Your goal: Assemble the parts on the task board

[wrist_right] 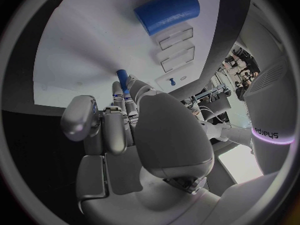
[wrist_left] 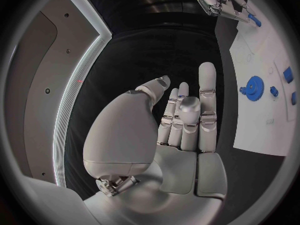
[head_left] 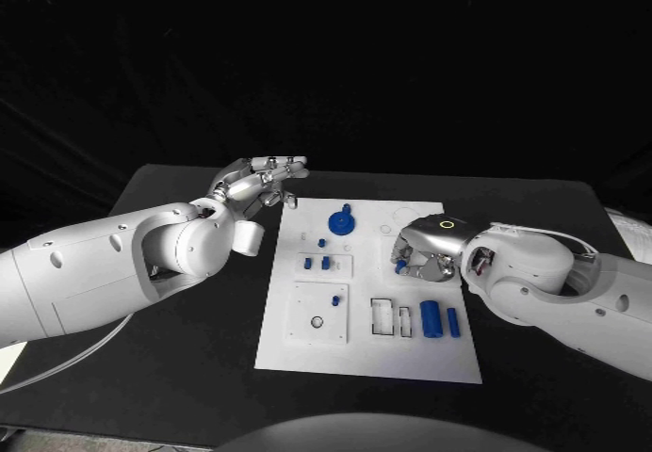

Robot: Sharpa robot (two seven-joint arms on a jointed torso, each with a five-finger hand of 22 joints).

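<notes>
- Two silver hands are at work over the black table (head_left: 163,188), one on each side of the white task board (head_left: 306,348).
- Right hand (head_left: 424,252): it sits low over the board's right side, fingers curled together around a small blue peg (wrist_right: 122,77). The peg's tip pokes out past the fingertips, so the hand is pinching it.
- Left hand (head_left: 258,179): it hovers above the table just off the board's far left corner, fingers stretched out and slightly apart, holding nothing. From the left wrist view its palm (wrist_left: 178,135) faces the bare black surface, with the board off to one side.
- Blue gear (head_left: 343,222): it lies on the far part of the board, between the two hands and touching neither.
- Upper square recess (head_left: 326,266): a few small blue pieces stand in it, just to the left of the right hand.
- Lower square recess (head_left: 322,314): one small blue piece (head_left: 335,301) sits near its far edge, and a dark ring (head_left: 317,323) lies nearer the front.
- Two rectangular slots (head_left: 394,318): they are outlined side by side on the board's near right part; I cannot tell if anything sits in them.
- Blue cylinder (head_left: 431,318): it lies just right of the slots, with a thinner blue bar (head_left: 452,322) beside it, both near the board's right edge.
</notes>
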